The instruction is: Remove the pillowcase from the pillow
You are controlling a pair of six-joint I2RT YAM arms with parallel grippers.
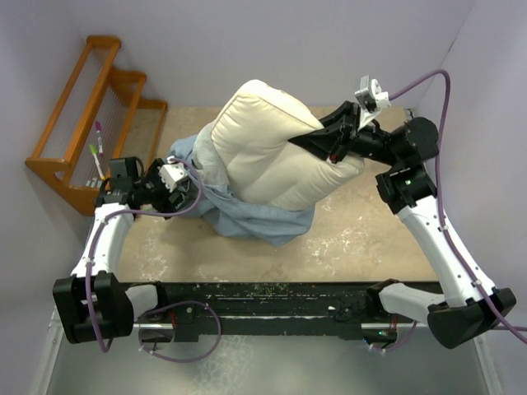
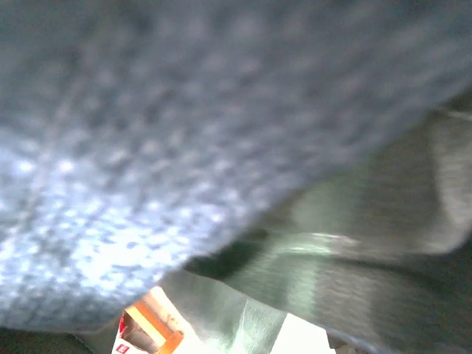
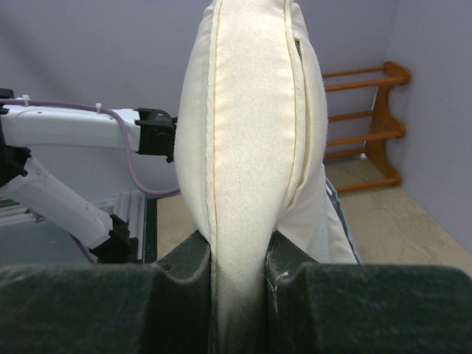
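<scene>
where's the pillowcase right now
In the top view the pillowcase lies bunched on the table left of centre, under the low end of the pillow that the right gripper holds up, its left edge at the left gripper.

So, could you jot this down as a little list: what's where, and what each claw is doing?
pillow: cream, mostly bare, held up on edge
pillowcase: blue-grey, bunched on the table along the pillow's lower left side
right gripper: shut on the pillow's edge
left gripper: at the pillowcase's left edge; its camera shows only blurred cloth, so the grip cannot be judged
rack: wooden, far left corner
job: not finished
</scene>
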